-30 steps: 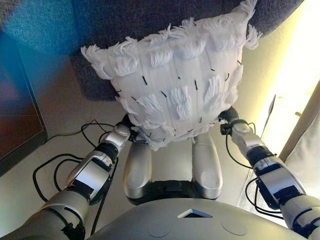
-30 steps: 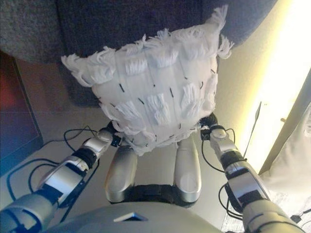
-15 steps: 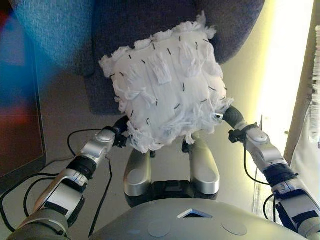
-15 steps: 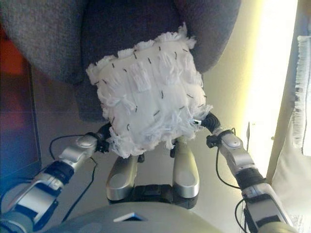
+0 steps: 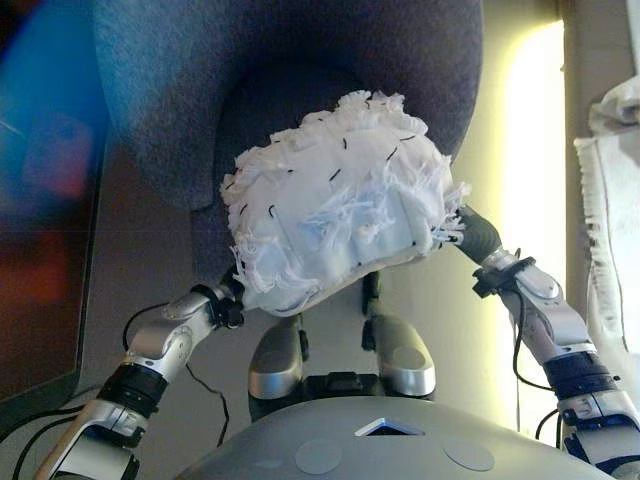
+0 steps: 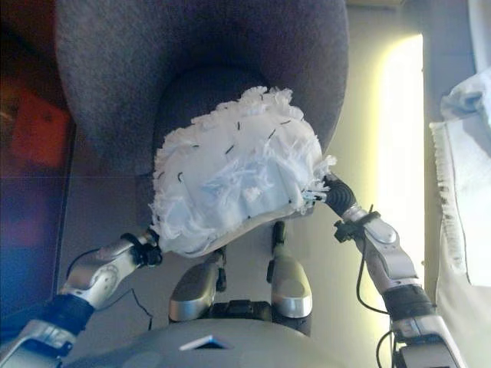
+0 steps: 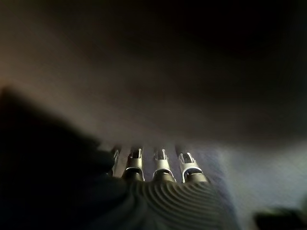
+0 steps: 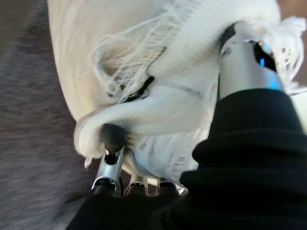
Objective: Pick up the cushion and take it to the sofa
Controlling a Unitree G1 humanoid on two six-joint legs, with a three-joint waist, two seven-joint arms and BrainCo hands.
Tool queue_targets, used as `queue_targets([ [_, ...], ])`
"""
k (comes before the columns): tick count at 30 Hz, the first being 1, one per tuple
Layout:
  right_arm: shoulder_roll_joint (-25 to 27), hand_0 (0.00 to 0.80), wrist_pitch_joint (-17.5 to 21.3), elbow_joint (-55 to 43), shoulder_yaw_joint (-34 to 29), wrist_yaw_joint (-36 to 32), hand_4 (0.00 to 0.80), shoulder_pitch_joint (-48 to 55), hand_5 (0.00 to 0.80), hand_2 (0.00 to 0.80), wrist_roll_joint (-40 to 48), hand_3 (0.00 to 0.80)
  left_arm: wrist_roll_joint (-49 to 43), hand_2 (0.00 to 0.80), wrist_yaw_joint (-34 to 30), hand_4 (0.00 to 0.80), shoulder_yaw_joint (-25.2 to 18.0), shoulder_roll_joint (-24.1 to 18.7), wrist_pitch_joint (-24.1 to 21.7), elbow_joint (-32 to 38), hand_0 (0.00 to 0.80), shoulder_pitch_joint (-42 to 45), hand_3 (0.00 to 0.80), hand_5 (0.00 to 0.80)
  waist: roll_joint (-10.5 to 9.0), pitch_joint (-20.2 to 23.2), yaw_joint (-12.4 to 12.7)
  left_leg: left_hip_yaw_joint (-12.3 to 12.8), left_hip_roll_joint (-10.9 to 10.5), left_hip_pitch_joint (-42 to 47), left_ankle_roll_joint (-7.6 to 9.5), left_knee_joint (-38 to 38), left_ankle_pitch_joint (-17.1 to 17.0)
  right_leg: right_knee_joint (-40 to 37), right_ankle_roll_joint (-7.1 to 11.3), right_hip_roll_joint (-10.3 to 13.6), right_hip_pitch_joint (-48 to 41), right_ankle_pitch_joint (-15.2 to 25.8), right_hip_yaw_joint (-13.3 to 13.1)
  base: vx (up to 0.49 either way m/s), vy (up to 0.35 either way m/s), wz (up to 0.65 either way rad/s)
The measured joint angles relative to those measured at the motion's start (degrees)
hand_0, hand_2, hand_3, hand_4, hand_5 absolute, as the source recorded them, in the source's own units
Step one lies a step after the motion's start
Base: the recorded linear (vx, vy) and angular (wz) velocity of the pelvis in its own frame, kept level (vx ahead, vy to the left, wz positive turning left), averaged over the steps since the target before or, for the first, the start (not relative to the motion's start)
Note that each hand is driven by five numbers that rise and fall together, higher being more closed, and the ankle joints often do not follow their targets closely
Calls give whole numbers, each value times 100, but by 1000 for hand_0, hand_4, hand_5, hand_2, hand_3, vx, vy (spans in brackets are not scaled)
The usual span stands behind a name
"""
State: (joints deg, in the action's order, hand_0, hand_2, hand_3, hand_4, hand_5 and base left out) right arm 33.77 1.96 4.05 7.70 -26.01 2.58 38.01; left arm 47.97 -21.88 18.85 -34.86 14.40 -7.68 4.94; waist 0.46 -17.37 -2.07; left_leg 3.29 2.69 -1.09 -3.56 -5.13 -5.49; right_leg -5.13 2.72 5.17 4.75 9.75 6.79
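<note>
A white tufted cushion (image 5: 335, 205) hangs between my two hands, in front of the seat of a dark grey sofa (image 5: 200, 90). My left hand (image 5: 228, 303) is tucked under the cushion's lower left corner; in its wrist view the left hand (image 7: 177, 201) runs into darkness beneath the cushion. On the cushion's right edge sits my right hand (image 5: 478, 236). The right wrist view shows its thumb (image 8: 244, 57) pressed on the cushion (image 8: 144, 62) and a dark fingertip (image 8: 112, 139) curled into the fabric.
The sofa's curved back and arms wrap round the seat ahead. A white fringed cloth (image 5: 610, 200) hangs at the right edge. A dark panel (image 5: 40, 250) stands on the left. A bright strip of floor (image 5: 530, 150) runs along the sofa's right side.
The camera has shifted and the sofa fills more of the view. Both arms have risen and the cushion has moved up, tilting away, in front of the sofa.
</note>
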Motion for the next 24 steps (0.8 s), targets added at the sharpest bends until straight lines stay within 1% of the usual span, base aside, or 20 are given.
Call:
queue_targets([
  [2,-12,0,93,-229,-102,-155,0,110,0,0,182,0,376,0,-106,0,-128,21,-1,146,0,142,0,0,1,76,-1,9,5,141,-3,-19,34,-1,3,-1,-138,-31,-4,132,12,-3],
  [3,-36,0,171,-350,-146,-223,0,191,0,0,254,0,586,0,-165,0,-199,73,-11,219,0,226,0,0,7,197,-1,15,6,167,6,-21,72,-2,5,-1,-162,-51,-7,87,3,-2],
  [5,-123,0,325,-555,-169,-239,0,236,0,0,442,0,915,0,-201,0,-213,185,-42,347,0,319,0,0,15,386,-2,21,7,211,10,-21,83,-3,5,-1,-199,-59,-9,102,2,-2],
  [7,-216,0,438,-728,-235,-238,0,235,0,0,558,0,1207,0,-211,0,-214,342,-51,420,0,372,0,0,19,434,0,34,9,354,11,-23,107,-11,4,-1,-339,-80,-12,94,5,-2],
  [9,-262,0,533,-867,-270,-237,0,227,0,0,669,0,1489,0,-212,0,-208,512,-54,452,0,451,0,0,20,577,0,55,10,411,14,-24,117,-18,9,0,-384,-88,-23,91,19,-4],
  [13,-412,0,554,-1148,-300,-67,0,221,0,0,776,0,2089,0,-208,0,-216,761,-128,495,0,545,0,0,26,725,3,77,12,533,17,-25,126,-18,9,2,-495,-94,-35,72,25,-3],
  [16,-517,0,493,-1260,-291,314,0,219,0,0,831,0,2291,0,-101,0,-217,919,-374,518,0,548,0,0,27,810,1,86,12,610,18,-26,126,-19,9,3,-573,-95,-34,50,34,-1],
  [18,-608,0,383,-1260,-268,577,0,221,0,0,808,0,2346,0,146,0,-222,1017,-549,543,0,547,0,0,30,859,0,99,15,654,19,-27,129,-19,4,4,-618,-98,-35,47,33,-2],
  [20,-610,0,184,-1260,-245,885,0,231,0,0,757,0,2537,0,520,0,-248,1163,-718,543,0,547,0,0,45,932,0,106,13,679,21,-28,128,-19,-13,10,-644,-109,-33,48,27,-1],
  [23,-615,0,-32,-1261,-244,1093,0,412,0,0,744,0,2688,0,872,0,-434,1400,-720,544,0,601,0,0,47,951,14,96,19,740,21,-28,129,-19,-18,7,-704,-113,-17,41,31,2],
  [24,-615,0,-92,-1261,-239,1137,0,480,0,0,709,0,2786,0,952,0,-441,1419,-720,545,0,638,0,0,49,964,14,94,19,741,21,-28,129,-19,-18,7,-705,-113,-16,31,37,2],
])
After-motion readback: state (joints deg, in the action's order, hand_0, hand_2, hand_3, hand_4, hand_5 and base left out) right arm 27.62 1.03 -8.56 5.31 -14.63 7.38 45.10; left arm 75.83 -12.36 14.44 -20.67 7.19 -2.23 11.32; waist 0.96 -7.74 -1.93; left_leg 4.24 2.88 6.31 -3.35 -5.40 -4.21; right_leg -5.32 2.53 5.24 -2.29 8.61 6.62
